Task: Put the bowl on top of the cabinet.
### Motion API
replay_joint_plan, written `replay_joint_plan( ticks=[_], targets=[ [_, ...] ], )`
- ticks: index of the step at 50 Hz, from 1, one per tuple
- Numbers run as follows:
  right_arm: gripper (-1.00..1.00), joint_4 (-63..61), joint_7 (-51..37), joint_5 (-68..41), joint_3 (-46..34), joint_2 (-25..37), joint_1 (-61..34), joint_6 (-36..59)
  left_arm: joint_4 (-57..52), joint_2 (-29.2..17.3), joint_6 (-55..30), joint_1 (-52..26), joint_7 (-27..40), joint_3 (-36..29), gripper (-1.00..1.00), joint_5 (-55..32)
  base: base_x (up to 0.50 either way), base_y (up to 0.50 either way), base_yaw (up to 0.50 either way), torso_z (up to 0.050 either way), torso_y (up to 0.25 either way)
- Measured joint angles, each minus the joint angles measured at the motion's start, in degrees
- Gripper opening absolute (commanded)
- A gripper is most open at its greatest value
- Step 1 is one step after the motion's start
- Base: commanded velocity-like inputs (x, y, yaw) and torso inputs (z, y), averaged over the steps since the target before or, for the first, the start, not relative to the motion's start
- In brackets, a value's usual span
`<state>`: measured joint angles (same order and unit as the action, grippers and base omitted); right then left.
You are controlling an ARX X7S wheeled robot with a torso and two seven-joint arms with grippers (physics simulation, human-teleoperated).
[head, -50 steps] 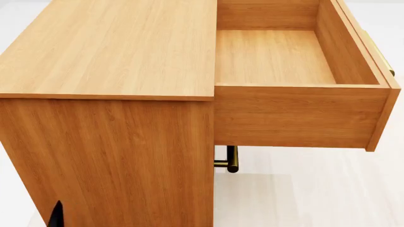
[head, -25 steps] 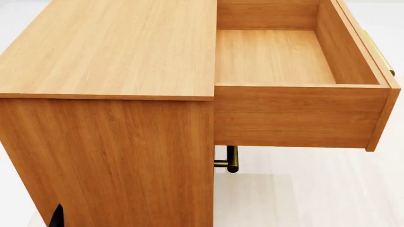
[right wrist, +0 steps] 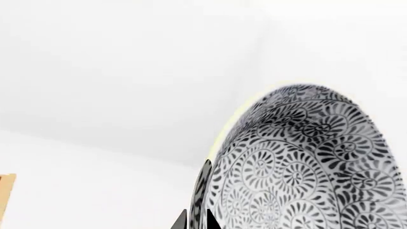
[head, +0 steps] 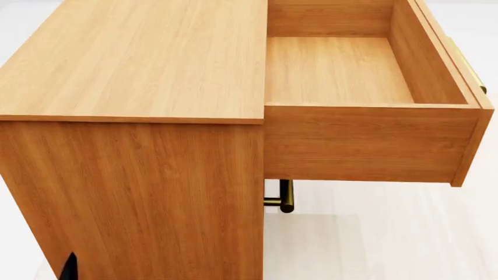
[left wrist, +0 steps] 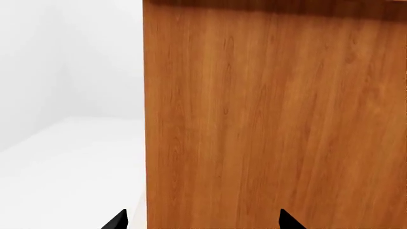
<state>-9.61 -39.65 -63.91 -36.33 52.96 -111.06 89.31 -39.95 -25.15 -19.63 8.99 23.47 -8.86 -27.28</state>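
The bowl (right wrist: 305,167) fills the right wrist view, white with a dense grey floral pattern and a pale rim. My right gripper (right wrist: 196,222) is shut on its rim, one black fingertip on each side of the wall. Neither the bowl nor that gripper shows in the head view. The light-brown cabinet (head: 140,64) takes up the head view, its flat top bare. My left gripper (left wrist: 203,224) is open, its two tips wide apart, facing the cabinet's side panel (left wrist: 273,119). One of its fingertips (head: 69,267) peeks in at the cabinet's lower left corner.
The cabinet's top drawer (head: 342,70) is pulled out to the right with nothing inside. A dark brass bar handle (head: 281,198) shows below it, another (head: 474,76) on the drawer front. Pale floor (head: 374,233) lies around. A sliver of wood (right wrist: 5,200) shows at the right wrist view's edge.
The left fingertip at the cabinet's lower left has sunk slightly lower in the head view. Nothing else has moved.
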Motion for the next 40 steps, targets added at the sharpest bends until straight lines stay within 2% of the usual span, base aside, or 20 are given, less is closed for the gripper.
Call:
replay_joint_plan(
  ticks=[13,31,40],
  targets=[
    [-1.0,3.9,1.1,-1.6,-9.0,-7.1,-10.5,-1.3,0.1,-0.1,0.8,0.7,0.0,0.0,1.0,0.0,0.0,0.0,0.0,0.0,0.0],
    [-1.0,7.8,6.0,-0.3,-15.8,-15.1,-19.3,-3.2,-0.4,-0.4,0.8,1.0,0.4,-0.6,1.0,0.4,0.0,0.0,0.0,0.0,0.001],
    [-1.0,12.0,17.9,12.3,-16.2,-22.2,-21.5,-3.2,-0.1,-0.5,1.1,1.1,0.4,-0.8,1.0,0.5,0.0,0.0,0.0,0.0,0.001]
  ],
)
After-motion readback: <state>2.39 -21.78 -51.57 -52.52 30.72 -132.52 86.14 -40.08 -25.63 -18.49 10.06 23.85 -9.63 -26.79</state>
